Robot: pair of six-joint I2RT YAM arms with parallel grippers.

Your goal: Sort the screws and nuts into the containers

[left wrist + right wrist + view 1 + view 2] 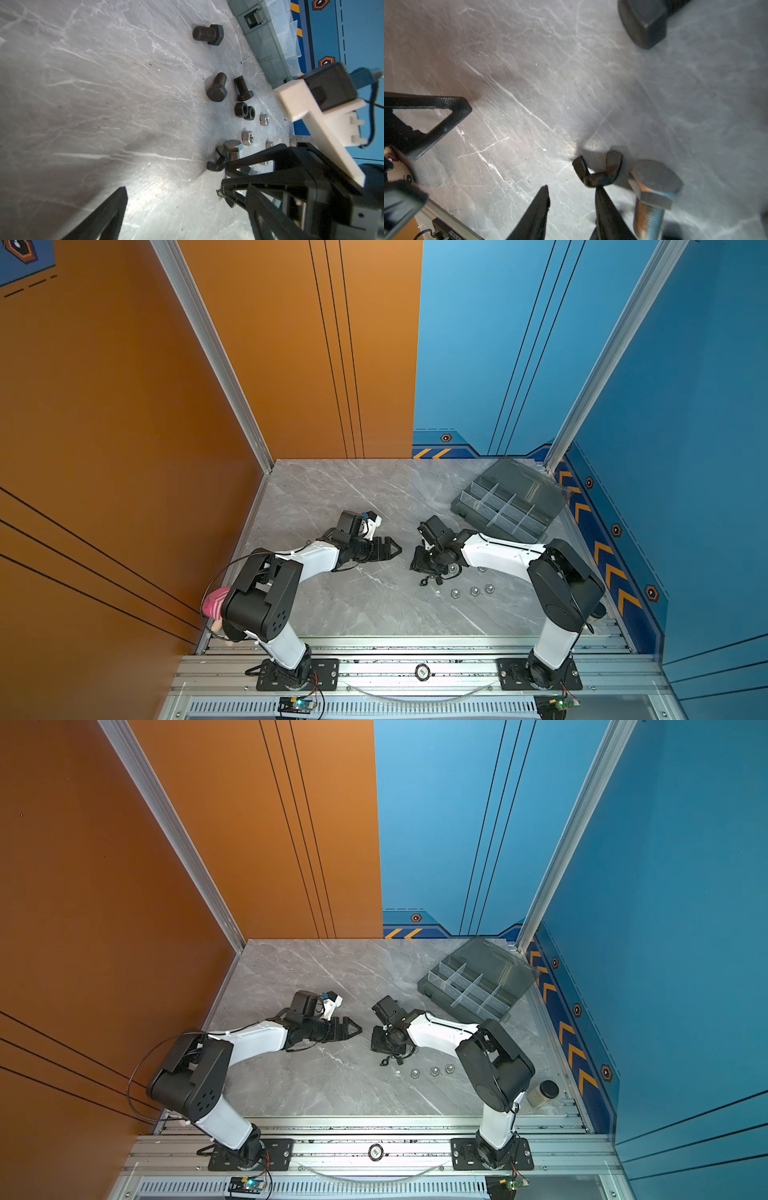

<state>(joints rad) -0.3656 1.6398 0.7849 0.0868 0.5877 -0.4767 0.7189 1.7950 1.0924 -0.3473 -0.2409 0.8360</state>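
Jaws apart, the right gripper (572, 189) sits off-centre at the wing nut (598, 172) beside the bolt (654, 187); closing could flick it away.

**Orange Meets Blue**

We see orange wall panels (104, 406) left, blue wall panels (685, 364) right, aluminium posts (210, 344) at the back corners, and a white-veined grey marble tabletop (332, 614) under bright, even light.
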